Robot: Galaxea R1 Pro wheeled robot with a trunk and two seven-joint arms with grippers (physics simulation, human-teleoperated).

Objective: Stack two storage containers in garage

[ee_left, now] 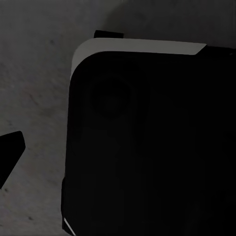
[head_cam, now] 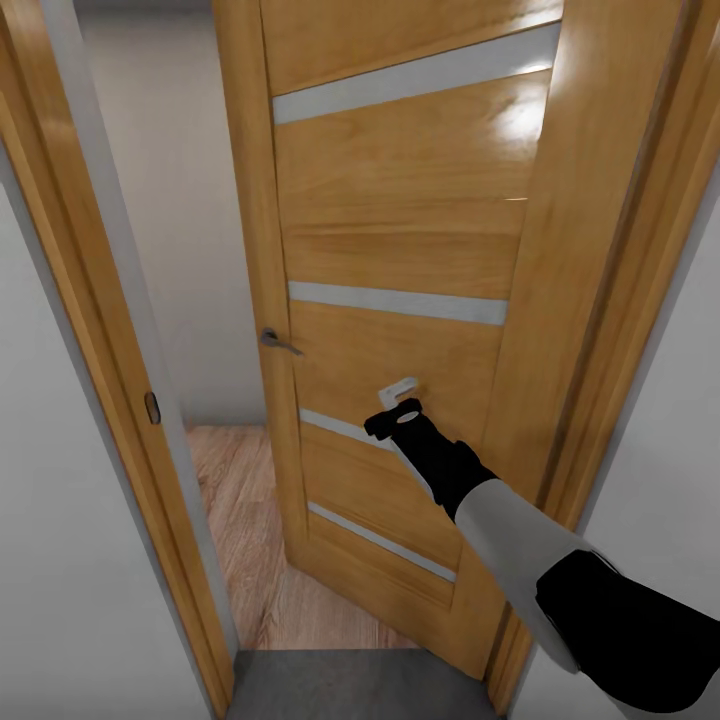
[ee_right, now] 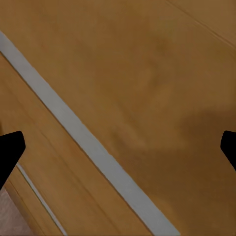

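Right hand: the right hand is up against the oak door, between its lower frosted strips; in the right wrist view the two dark fingertips stand far apart with bare door wood between them, so it is spread wide and holding nothing.
Left hand: one dark fingertip shows over mottled concrete beside a black rounded body; how far open it is cannot be told.
Containers: the two storage containers are not in sight here; the robot looks to be in transit at the doorway.
Risk: the door stands partly open, and the gap to the door frame looks tight. A push too near the hinge side could stall, or the arm could catch the frame on the way through.
Room: dark grey floor at the threshold, light wood planks and a white wall beyond.
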